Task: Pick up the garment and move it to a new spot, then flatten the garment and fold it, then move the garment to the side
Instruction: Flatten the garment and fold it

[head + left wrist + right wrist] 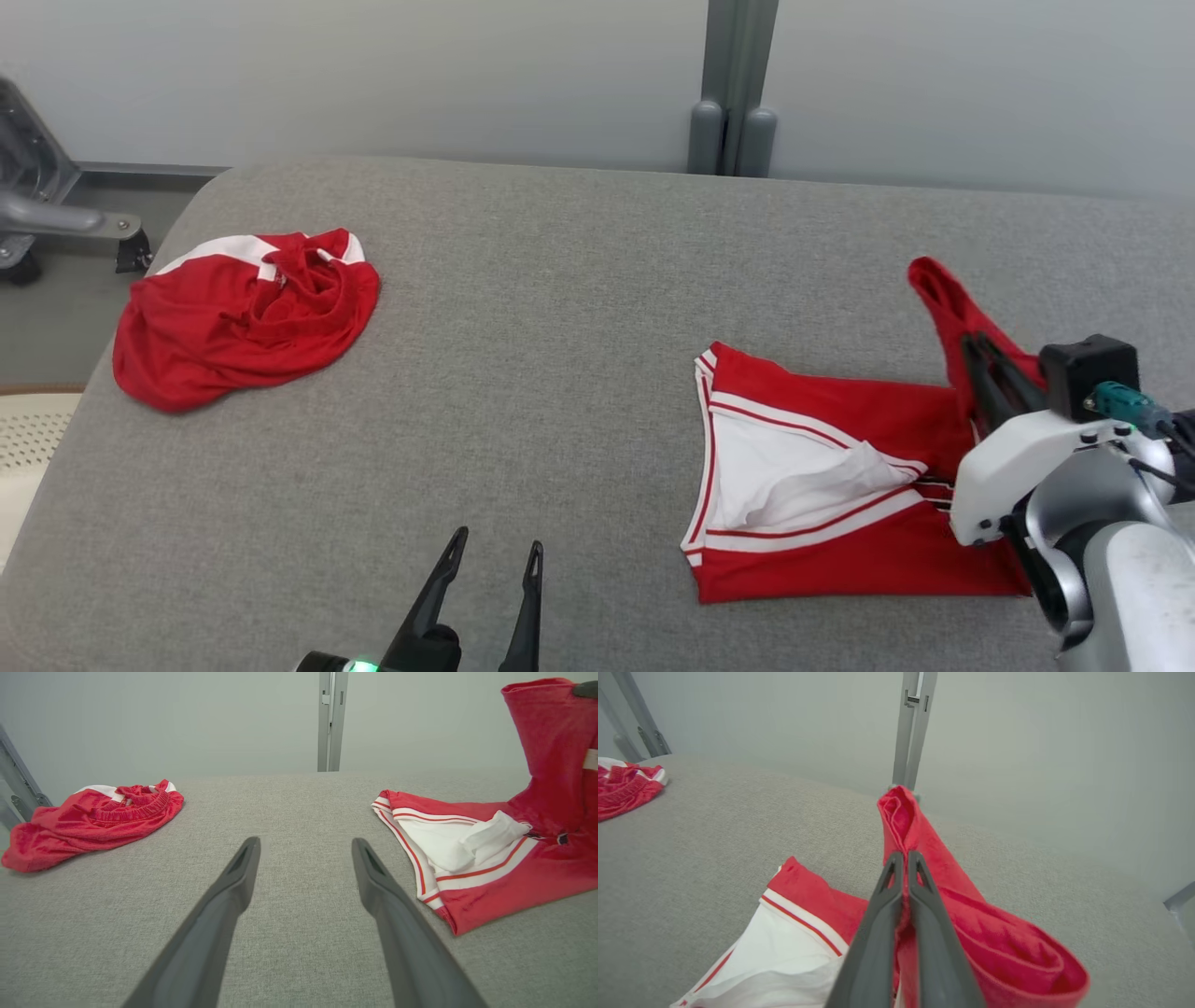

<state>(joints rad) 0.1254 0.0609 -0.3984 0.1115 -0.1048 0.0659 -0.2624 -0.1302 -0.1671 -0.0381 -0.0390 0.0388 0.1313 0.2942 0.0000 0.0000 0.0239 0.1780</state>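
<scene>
1. Near the far left corner of the tabletop (560, 420) lies a crumpled red piece (243, 317) with white trim and an elastic waistband. It is well apart from both my arms, and I judge it is not the one I am working on.
2. At the middle of the near edge my left jaws hover spread wide and empty, their dark fingers (431, 593) pointing toward the far edge. I think they wait there to take a second corner once the cloth needs spreading.
3. Toward the right edge lies the garment (840, 560), red with white bands and a white inner face turned up. Most of it rests loosely doubled on the tabletop.
4. My right jaws are pressed together on a broad red part of the cloth at the garment's right end, holding it raised while the rest lies flat. Pinching one edge should let the cloth hang open as I carry it, though I judge thin fabric could slip out.
</scene>
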